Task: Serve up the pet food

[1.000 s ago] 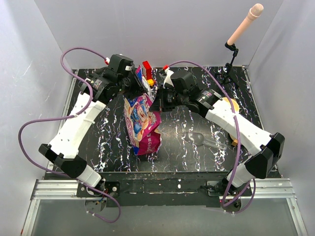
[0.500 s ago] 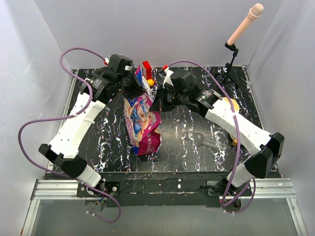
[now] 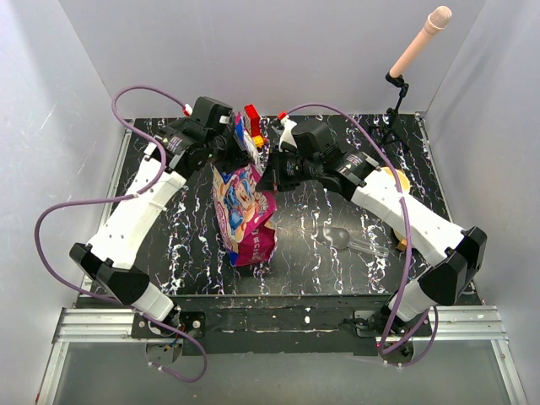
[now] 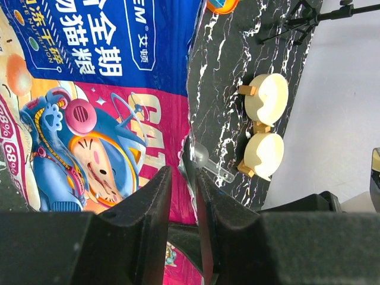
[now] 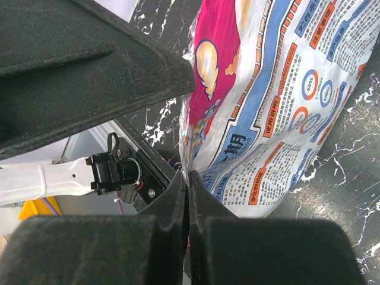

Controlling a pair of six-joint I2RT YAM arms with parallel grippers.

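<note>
Surface: black white-veined table (image 3: 186, 236).
Resting on it: printed bag (image 3: 245, 215), clear scoop (image 3: 346, 240), two cream bowls (image 4: 264, 124), mic stand (image 3: 395, 118).

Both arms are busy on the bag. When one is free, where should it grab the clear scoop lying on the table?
Take the clear scoop by its handle, coming straight down from above. It lies flat on the table, with the bowl towards the bag and the straight, narrow handle pointing right. The handle suits a two-finger pinch across its width, and nothing crowds it.
</note>
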